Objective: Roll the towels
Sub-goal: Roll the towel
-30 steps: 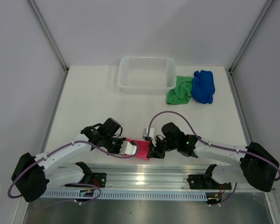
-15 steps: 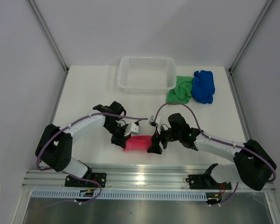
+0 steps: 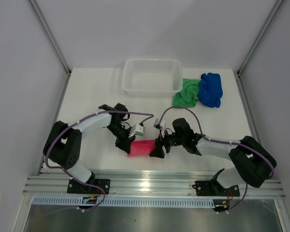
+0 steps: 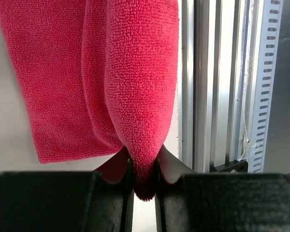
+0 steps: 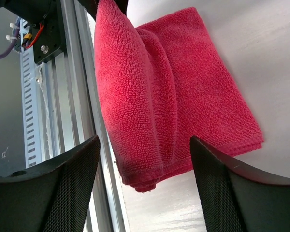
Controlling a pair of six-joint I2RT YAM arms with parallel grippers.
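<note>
Item: pink towel (image 3: pixel 141 148), bright pink terry cloth, partly rolled into a short, thick bundle with one plump fold raised above flatter layers and a stitched hem showing at one end. Location: on the white table (image 3: pixel 96 96), toward 6 o'clock, just beside the aluminium rail (image 3: pixel 154 183) along the near edge. Left gripper (image 3: pixel 128 143) stood at the bundle's 9 o'clock end, clenched on the tip of the raised fold; the left wrist view showed the cloth pinched thin between the two black fingers (image 4: pixel 111 188). Right gripper (image 3: pixel 157 149) stood at the 3 o'clock end, released, its jaws spread wide on either side of the towel's end without visibly touching it in the right wrist view. Other stock: green towel (image 3: pixel 186 93) and blue towel (image 3: pixel 211 89), both crumpled and touching each other, at about 1 o'clock, well apart from the arms; white mesh basket (image 3: pixel 152 90) at 12 o'clock, just beside the green towel. Both arms' purple cables arched above the pink towel.
</note>
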